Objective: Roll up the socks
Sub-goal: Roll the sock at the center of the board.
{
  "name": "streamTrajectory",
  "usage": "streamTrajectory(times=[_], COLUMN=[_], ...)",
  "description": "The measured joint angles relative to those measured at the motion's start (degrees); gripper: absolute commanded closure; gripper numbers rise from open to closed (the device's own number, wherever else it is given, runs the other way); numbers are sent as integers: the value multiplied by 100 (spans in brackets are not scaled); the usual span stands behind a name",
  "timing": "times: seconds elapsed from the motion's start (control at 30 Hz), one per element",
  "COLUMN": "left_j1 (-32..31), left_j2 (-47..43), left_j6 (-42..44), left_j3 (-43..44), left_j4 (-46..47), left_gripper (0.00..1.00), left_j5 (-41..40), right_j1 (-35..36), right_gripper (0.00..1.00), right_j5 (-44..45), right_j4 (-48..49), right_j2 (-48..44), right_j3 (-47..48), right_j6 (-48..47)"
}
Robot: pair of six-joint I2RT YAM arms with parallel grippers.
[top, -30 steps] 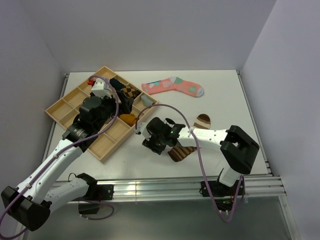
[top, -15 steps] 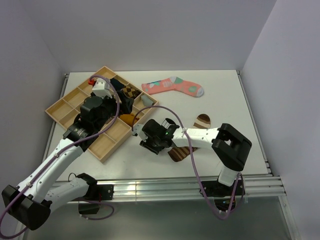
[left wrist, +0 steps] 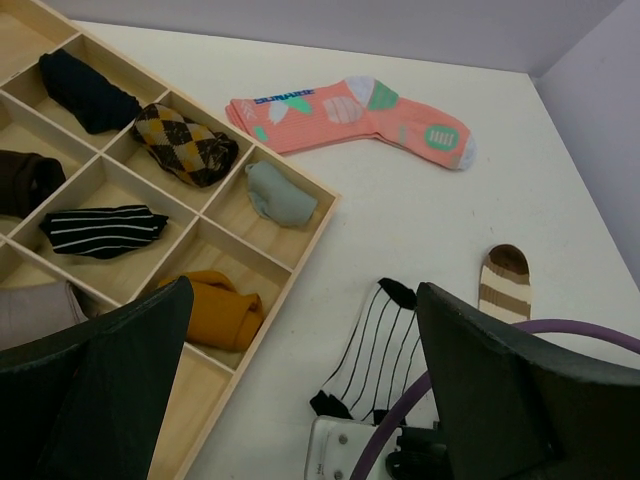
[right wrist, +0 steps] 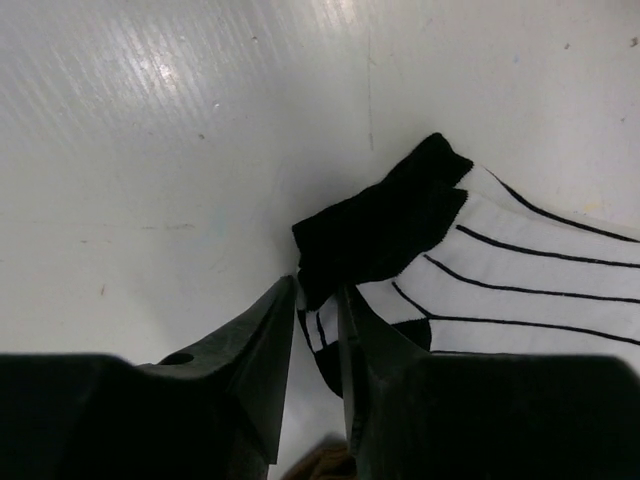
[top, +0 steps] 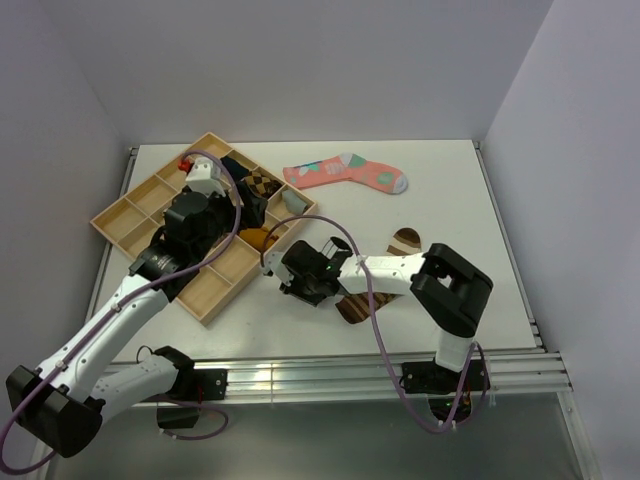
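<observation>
- Right pincer [right wrist: 315, 300]: jaws narrowed to a slit, with a black end of the white striped sock [right wrist: 520, 270] pinched between them. It is grasping that edge, low against the surface [right wrist: 150, 150]. I cannot tell how firm the grip is.
- The rest of the white striped sock lies flat and unrolled on the surface, just off the near corner of the wooden tray [left wrist: 300, 180].
- The brown sock with tan bands [top: 362, 306] lies beside it, partly under the right arm. I cannot tell whether the two overlap.
- Left pincer [left wrist: 300, 290]: spread wide and holding nothing, hovering over the tray's compartments.
- A coral-pink sock [left wrist: 350, 115] lies well apart at the far side, not involved.
- Step in hand, as I judge it: securing an end of the white sock to start the roll.
- The next move calls for lifting that end only slightly and turning it over onto the sock's body. The fabric must not be dragged across the surface.
</observation>
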Motion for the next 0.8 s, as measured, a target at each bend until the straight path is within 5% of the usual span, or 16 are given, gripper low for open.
streamTrajectory(times=[0.17, 0.3, 0.6, 0.8], left_j1=[0, -39, -1029, -1270], left_j2=[2, -15, 81, 509], left_j6=[-382, -647, -651, -439], left_j3=[-76, -201, -1902, -2684], left_j4=[9, 326, 2286, 3615], left_gripper=[2, 13, 47, 56], left_j5=[-225, -264, -317, 286], right_j1=[-278, -778, -2000, -2162], right_gripper=[80, 82, 85, 87], right_j5=[-586, -1388, -3432, -4269], right_j4=[-225, -673, -2396, -3261], right_j2=[-116, -378, -332, 435], right_j3=[-11, -81, 343, 925], right_j6=[-444, -872, -2024, -2439])
